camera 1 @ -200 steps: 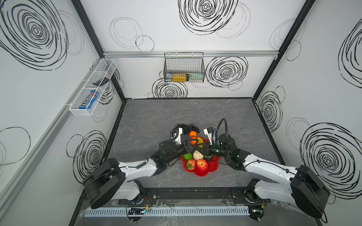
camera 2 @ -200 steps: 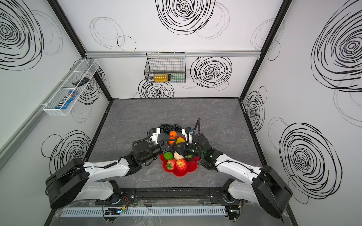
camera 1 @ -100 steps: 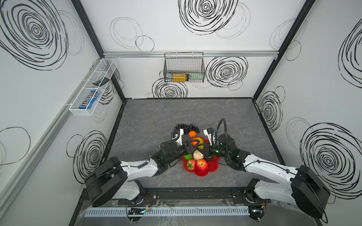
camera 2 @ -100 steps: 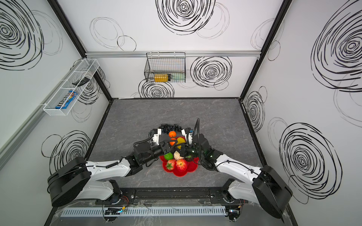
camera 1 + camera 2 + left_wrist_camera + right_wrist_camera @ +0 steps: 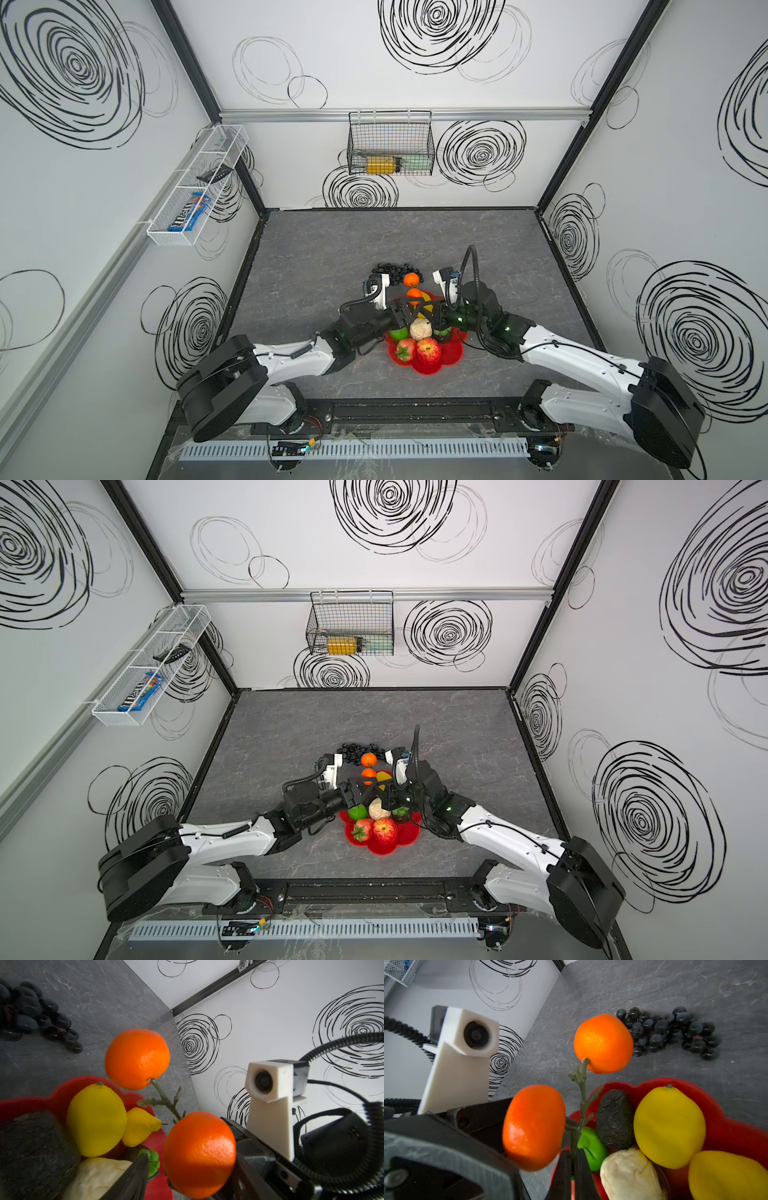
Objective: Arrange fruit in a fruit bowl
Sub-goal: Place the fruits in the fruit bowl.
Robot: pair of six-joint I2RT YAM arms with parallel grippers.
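right gripper [image 5: 572, 1164] pinched on tangerine stem [image 5: 582, 1103], left gripper [image 5: 405, 312] half hidden, opening unclear

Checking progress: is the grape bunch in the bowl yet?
Out: the grape bunch lies on the tabletop beyond the bowl, apart from its rim.

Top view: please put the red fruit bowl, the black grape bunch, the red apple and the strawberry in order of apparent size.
1. fruit bowl
2. grape bunch, partly hidden
3. apple and strawberry: nearly alike, so I do not rank them.
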